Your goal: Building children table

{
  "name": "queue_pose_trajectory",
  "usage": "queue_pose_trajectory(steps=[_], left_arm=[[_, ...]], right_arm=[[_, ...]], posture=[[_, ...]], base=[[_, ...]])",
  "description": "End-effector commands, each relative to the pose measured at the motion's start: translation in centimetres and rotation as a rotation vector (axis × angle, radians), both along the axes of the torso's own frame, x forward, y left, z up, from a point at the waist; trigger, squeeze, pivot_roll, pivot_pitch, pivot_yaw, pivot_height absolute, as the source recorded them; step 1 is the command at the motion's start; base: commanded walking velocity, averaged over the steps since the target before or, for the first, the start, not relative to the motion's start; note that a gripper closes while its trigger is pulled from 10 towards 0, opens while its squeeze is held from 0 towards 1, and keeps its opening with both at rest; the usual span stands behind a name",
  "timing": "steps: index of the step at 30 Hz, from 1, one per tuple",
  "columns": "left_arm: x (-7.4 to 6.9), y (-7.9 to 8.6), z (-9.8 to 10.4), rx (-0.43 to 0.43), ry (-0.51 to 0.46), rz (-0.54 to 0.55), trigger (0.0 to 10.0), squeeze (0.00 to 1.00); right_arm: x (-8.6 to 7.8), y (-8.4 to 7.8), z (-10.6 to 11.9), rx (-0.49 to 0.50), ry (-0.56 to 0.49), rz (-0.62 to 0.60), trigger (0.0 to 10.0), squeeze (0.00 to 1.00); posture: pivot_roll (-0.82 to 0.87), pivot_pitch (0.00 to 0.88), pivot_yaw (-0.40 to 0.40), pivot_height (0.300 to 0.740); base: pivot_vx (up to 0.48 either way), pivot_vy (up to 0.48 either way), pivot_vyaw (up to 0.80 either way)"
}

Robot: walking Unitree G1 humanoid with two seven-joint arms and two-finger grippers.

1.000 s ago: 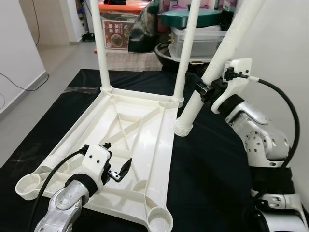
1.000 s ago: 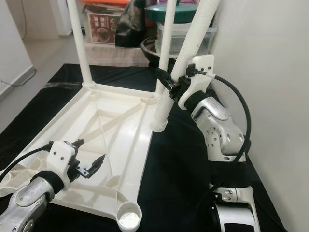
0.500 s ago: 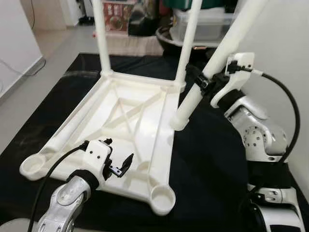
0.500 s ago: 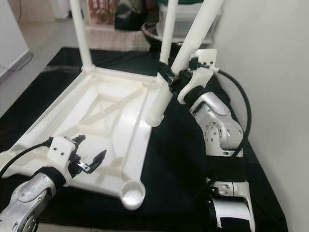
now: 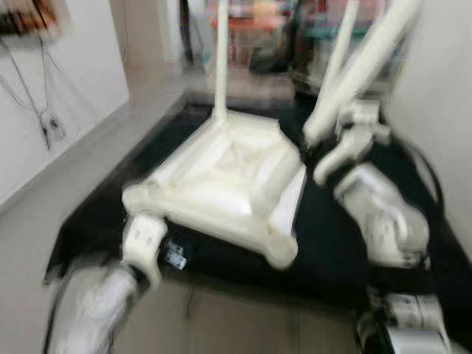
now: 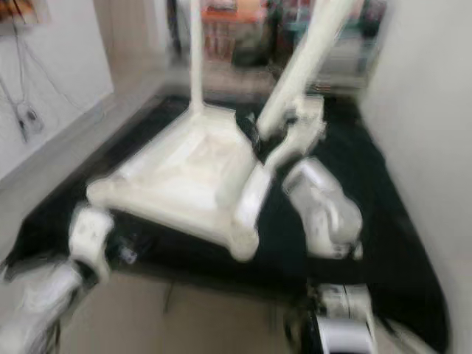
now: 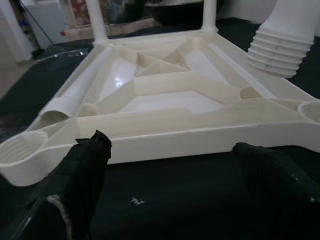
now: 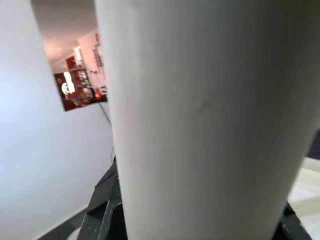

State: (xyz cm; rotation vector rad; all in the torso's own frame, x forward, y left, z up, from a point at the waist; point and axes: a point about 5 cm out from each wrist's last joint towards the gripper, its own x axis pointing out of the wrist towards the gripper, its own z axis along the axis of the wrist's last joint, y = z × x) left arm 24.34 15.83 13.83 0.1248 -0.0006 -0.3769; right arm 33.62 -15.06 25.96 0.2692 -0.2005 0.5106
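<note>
We held the long white plastic leg [image 5: 361, 66] clamped in our right gripper [image 5: 346, 122], right of the upturned white plastic tabletop [image 7: 170, 100] on the black mat [image 7: 165, 195]; our left gripper [image 7: 170, 165] hovered near, jaws apart. Next, probably seat it in a near socket.

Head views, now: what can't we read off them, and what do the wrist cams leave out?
- Both eye views: motion blur; left tool is a smear, finger state unreadable here. Left wrist view shows its fingers apart.
- Corner sockets of the tabletop: blurred, too soft to inspect.
- Right wrist view: the table leg blocks the frame, hiding the tabletop.
- Left wrist view: the leg's upper part is cut off by the edge.
</note>
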Motion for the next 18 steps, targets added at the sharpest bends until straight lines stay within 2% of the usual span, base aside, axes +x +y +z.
queue_pose_trajectory(steps=[1,9,14,18], left_arm=[[0.0,-0.2,-0.1,-0.033,0.015,-0.003,10.0,0.0],[0.2,0.2,-0.2,-0.048,0.027,0.024,10.0,0.0],[0.1,0.6,-0.5,-0.055,0.039,0.04,10.0,0.0],[0.1,1.0,-0.5,-0.061,0.046,0.058,10.0,0.0]], right_arm=[[-0.2,-0.5,0.7,-0.005,-0.028,-0.01,0.0,0.0],[0.2,-1.6,1.5,-0.067,-0.058,-0.017,0.0,0.0],[-0.3,-2.0,1.2,-0.195,-0.062,0.078,0.0,0.0],[-0.3,-2.0,1.0,-0.223,-0.059,0.098,0.0,0.0]], posture=[[0.03,0.0,-0.047,0.74],[0.04,0.0,-0.049,0.74],[0.03,0.0,-0.049,0.74],[0.03,0.0,-0.049,0.74]], base=[[0.0,0.0,0.0],[0.0,0.0,0.0],[0.0,0.0,0.0],[0.0,0.0,0.0]])
